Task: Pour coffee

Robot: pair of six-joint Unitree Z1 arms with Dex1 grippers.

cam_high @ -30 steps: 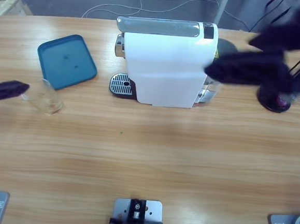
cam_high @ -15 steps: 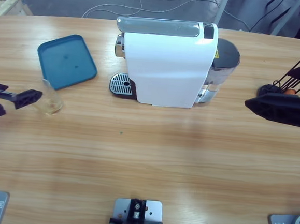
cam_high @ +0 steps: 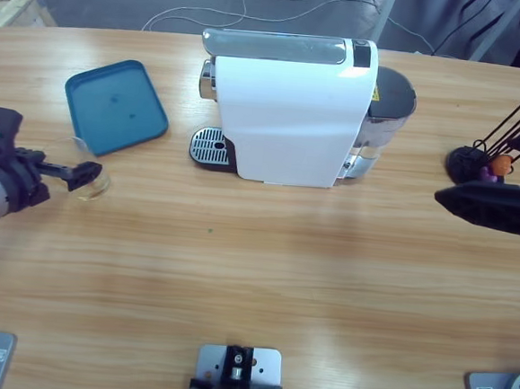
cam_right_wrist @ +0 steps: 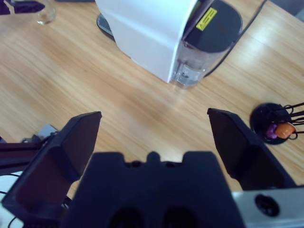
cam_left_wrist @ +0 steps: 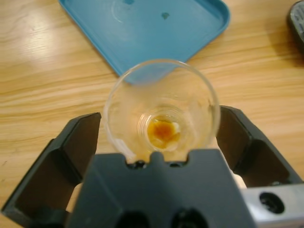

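Light-brown coffee point(cam_left_wrist: 163, 132) sits in the glass tumbler point(cam_left_wrist: 161, 110) base, at 12 o'clock of the left gripper point(cam_left_wrist: 159, 137), jaws spread either side; glass contact unclear. High view: tumbler point(cam_high: 91, 181) at 7 o'clock of the blue tray point(cam_high: 115, 106). Right wrist view: right gripper point(cam_right_wrist: 154, 137) jaws apart, holding nothing, coffee machine point(cam_right_wrist: 152, 33) at 12 o'clock

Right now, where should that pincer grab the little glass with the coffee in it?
Across the glass wall, partway up, coming from the side with one jaw on each flank, as the left pincer already stands. The glass is upright and round, with coffee in its base, so keep it level.
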